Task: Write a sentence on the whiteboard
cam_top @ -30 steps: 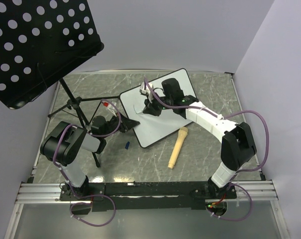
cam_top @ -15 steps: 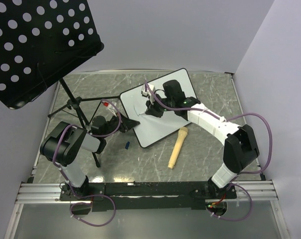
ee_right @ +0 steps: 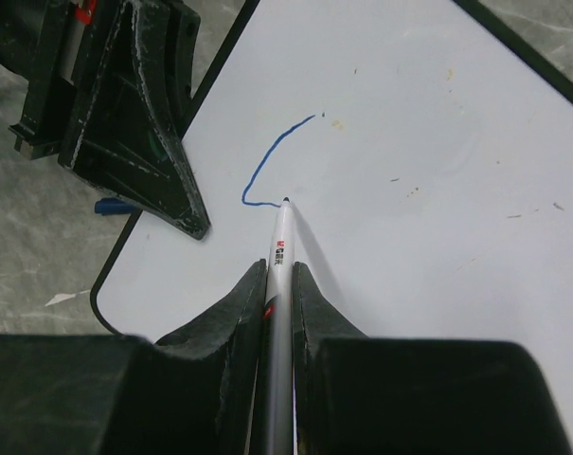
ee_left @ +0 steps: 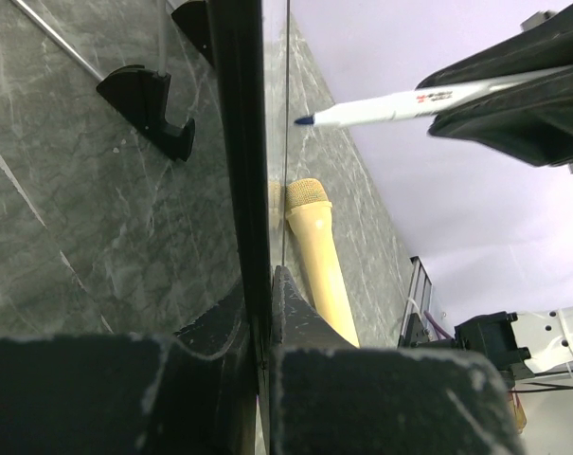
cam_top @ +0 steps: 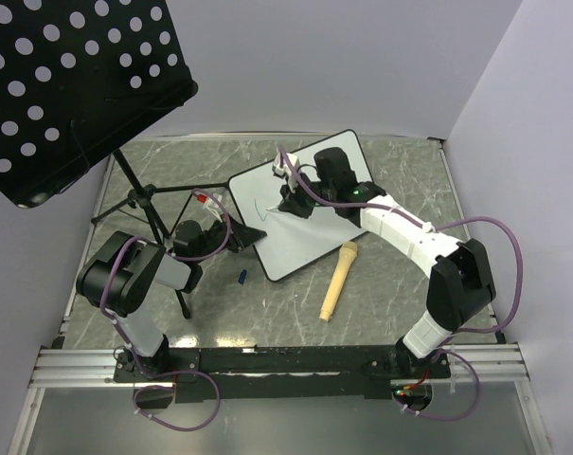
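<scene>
A beige microphone (cam_top: 338,282) lies on the table (cam_top: 400,294), just beside the near edge of the whiteboard (cam_top: 310,223), which sits mid-table. The left gripper (ee_left: 263,284) is clenched on the board's left rim. Farther on, the right gripper (ee_right: 279,270) grasps a marker (ee_right: 278,242), with the tip at the end of a short blue stroke (ee_right: 267,156).

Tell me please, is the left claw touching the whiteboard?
Touching. The left wrist view shows the left claw closed on the black rim of the whiteboard, with one finger on each side.
</scene>
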{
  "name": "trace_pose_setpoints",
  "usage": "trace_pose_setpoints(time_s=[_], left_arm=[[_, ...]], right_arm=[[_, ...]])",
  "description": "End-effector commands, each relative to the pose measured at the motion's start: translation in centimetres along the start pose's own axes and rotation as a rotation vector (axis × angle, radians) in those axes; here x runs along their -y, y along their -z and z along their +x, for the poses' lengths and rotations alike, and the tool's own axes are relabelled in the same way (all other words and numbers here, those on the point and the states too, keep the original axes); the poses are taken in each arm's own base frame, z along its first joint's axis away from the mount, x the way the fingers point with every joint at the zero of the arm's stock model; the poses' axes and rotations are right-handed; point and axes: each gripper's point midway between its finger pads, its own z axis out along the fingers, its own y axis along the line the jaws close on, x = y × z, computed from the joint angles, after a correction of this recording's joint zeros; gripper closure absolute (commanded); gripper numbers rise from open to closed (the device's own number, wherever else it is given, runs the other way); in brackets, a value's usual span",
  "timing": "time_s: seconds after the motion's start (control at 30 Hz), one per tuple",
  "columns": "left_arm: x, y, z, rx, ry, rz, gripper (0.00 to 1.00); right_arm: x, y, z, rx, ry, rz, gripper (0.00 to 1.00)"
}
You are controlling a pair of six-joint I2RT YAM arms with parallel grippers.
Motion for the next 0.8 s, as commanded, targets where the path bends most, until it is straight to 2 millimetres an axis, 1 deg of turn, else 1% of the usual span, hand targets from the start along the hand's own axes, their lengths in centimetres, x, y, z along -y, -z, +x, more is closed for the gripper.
trace_pose_setpoints(time_s=[0.0, 0.13, 0.2, 0.23, 0.4, 0.57, 0.63, 0.77], left_arm=[[3.9, -0.5, -2.3, 0.06, -0.166, 0.149, 0.99], [3.9, -0.5, -2.2, 0.057, -0.166, 0.148, 0.99], [3.9, -0.5, -2.3, 0.057, -0.167, 0.148, 0.99], [4.0, -0.5, -2.3, 0.059, -0.169, 0.15, 0.99], [3.9, -0.5, -2.2, 0.058, -0.166, 0.152, 0.99], [3.9, -0.5, -2.2, 0.057, -0.168, 0.151, 0.99], [3.9, -0.4, -2.2, 0.058, -0.17, 0.152, 0.99], [3.9, -0.4, -2.2, 0.058, -0.169, 0.151, 0.99]], right_arm=[[0.8, 0.7, -3.3, 0.078, 0.033, 0.015, 1.0], [1.2, -0.3, -2.5, 0.055, 0.017, 0.011, 1.0], [1.4, -0.4, -2.7, 0.053, 0.017, 0.014, 1.0], [1.5, -0.7, -2.4, 0.043, 0.013, 0.011, 1.0], [2.1, -1.1, -2.2, 0.037, 0.005, 0.039, 1.0], [3.6, -0.6, -2.7, 0.051, -0.007, 0.107, 1.0], [3.9, -0.4, -2.7, 0.051, -0.015, 0.118, 1.0], [4.4, -0.2, -2.2, 0.037, -0.028, 0.128, 1.0]])
